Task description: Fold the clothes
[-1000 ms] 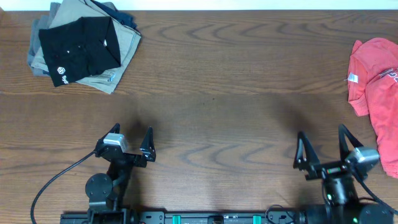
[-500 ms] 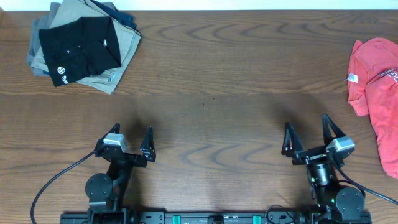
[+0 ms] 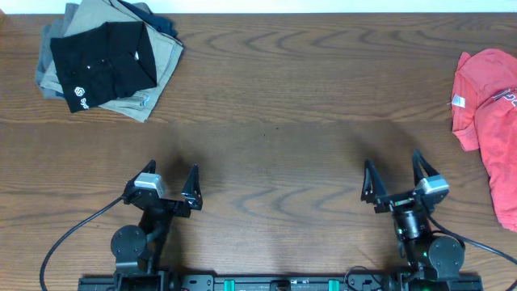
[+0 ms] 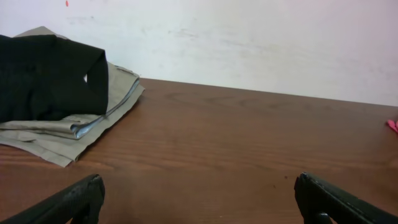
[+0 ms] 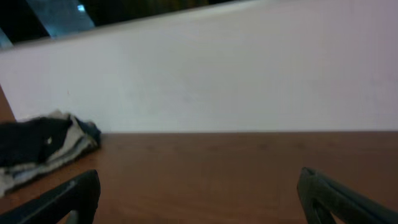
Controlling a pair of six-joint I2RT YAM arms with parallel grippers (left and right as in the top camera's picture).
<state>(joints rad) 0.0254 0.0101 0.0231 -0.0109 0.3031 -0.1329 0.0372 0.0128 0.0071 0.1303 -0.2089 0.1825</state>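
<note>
Robotics lab or test bench, by the look of it. Wood-grain table (image 3: 266, 97) ending at a plain white wall (image 4: 261, 43). Two small black robot arms fixed to a black mounting rail (image 3: 283, 284) along the near edge, left gripper (image 3: 172, 166) and right gripper (image 3: 393, 159) both spread wide above the wood. Loose black cable (image 3: 69, 238) looping away from the left arm's wrist.
</note>
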